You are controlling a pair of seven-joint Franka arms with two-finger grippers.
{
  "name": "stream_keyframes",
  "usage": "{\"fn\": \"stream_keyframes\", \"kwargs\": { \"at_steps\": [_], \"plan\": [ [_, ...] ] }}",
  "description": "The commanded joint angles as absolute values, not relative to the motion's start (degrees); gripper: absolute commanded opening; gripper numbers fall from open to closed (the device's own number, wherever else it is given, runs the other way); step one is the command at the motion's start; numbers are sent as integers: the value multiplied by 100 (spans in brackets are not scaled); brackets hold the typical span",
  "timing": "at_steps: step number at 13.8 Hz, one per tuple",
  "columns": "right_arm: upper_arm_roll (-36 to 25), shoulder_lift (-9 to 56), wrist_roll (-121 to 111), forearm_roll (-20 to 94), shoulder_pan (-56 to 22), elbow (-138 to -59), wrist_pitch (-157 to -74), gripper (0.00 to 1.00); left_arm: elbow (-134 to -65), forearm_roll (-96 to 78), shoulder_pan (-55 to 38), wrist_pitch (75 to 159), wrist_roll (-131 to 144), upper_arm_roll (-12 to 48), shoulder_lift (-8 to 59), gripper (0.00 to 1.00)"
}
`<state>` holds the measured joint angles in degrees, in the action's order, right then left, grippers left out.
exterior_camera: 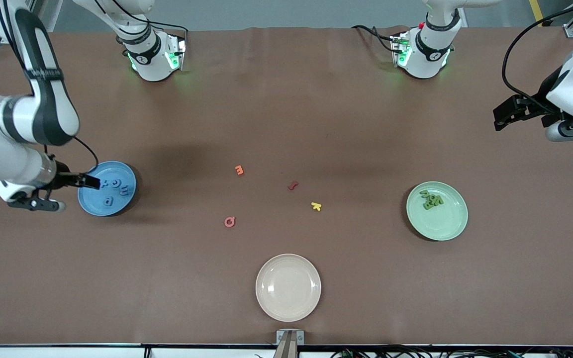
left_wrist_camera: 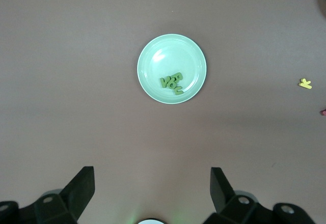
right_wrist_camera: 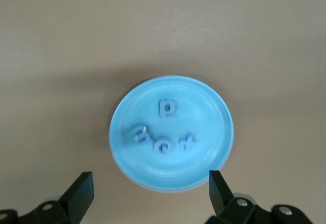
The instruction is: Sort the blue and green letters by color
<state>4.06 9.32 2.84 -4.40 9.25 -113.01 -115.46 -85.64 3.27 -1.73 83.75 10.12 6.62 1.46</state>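
Several blue letters point(exterior_camera: 117, 190) lie on a blue plate point(exterior_camera: 92, 206) toward the right arm's end of the table. In the right wrist view the letters point(right_wrist_camera: 164, 132) sit mid-plate point(right_wrist_camera: 206, 112). My right gripper point(exterior_camera: 90, 181) point(right_wrist_camera: 151, 176) hangs open and empty over that plate's edge. Several green letters point(exterior_camera: 431, 200) lie in a clump on a pale green plate point(exterior_camera: 445, 223) toward the left arm's end. They also show in the left wrist view point(left_wrist_camera: 172, 82), on the plate point(left_wrist_camera: 163, 53). My left gripper point(exterior_camera: 503, 117) point(left_wrist_camera: 153, 173) is open and empty, high over the table at the left arm's end.
An orange letter point(exterior_camera: 239, 170), a red letter point(exterior_camera: 293, 185), a yellow letter point(exterior_camera: 316, 206) point(left_wrist_camera: 304, 83) and a pink letter point(exterior_camera: 230, 222) lie loose mid-table. A cream plate point(exterior_camera: 288, 287) sits nearest the front camera.
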Motion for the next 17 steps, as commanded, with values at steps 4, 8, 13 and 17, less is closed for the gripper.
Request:
{"fn": "stream_keyframes", "kwargs": {
  "at_steps": [4,8,13,17],
  "plan": [
    [422,-62,422,-62,747,-10226,-9391,100,-8517,264,-176,8376,940,668,97,100],
    [422,-44,422,-62,738,-9204,-8790,100,-8499,264,-185,8376,914,668,123,100],
    [396,26,378,-105,756,-8684,-8780,100,-8482,299,-185,8376,905,668,114,100],
    [387,167,378,-79,765,-8341,-8798,100,-8455,299,-193,8376,896,668,123,100]
  ]
}}
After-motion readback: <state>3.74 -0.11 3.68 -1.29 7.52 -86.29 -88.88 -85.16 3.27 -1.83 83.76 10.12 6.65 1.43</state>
